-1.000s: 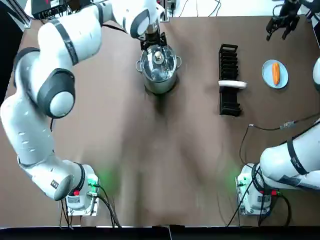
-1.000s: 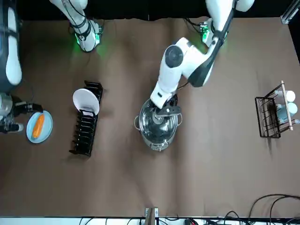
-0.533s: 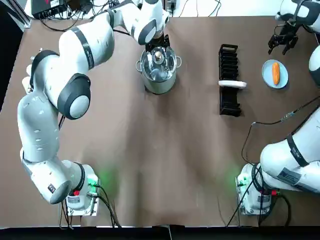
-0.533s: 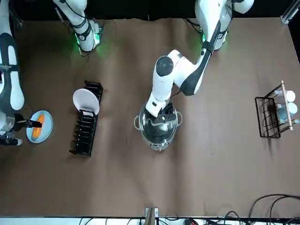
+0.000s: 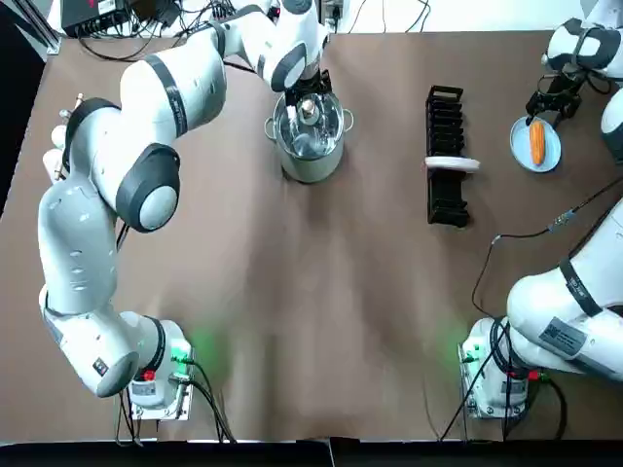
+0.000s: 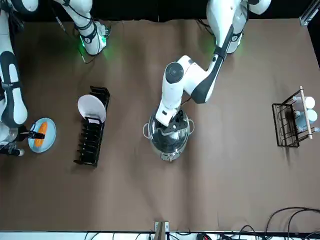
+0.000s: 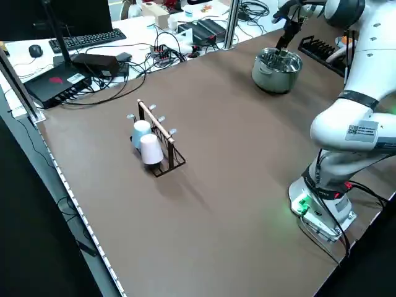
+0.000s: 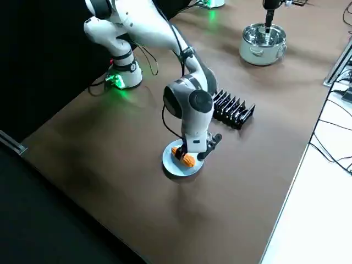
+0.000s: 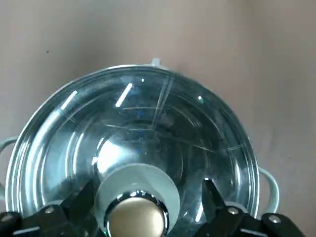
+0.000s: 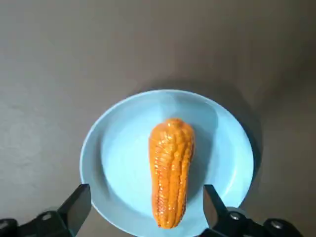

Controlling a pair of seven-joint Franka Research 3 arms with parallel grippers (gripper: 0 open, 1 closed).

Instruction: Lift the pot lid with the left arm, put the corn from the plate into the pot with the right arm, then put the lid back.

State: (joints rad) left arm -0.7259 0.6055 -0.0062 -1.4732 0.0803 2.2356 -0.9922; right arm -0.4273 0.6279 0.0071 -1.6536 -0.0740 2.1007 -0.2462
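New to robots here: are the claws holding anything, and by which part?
Nothing yet: left claw open astride the lid knob, right claw open above the corn.

One table (image 5: 341,311) carries the lot. In the overhead view two white robot arms rise from the bottom edge, the left arm (image 5: 146,117) and the right arm (image 5: 569,311). Each ends in a single tool, so two in all: the left tool (image 5: 308,100) at upper middle and the right tool (image 5: 545,105) at upper right. There is one steel pot (image 5: 310,165) with one glass lid (image 9: 148,123). Plates come to two: one blue plate (image 5: 555,148) and one white plate (image 5: 453,164). I count one corn (image 5: 536,143). Racks also number two, a black dish rack (image 5: 446,199) and a wire rack (image 6: 290,125), and the wire one holds two cups that I can make out, a blue cup (image 7: 141,130) and a white cup (image 7: 150,150).
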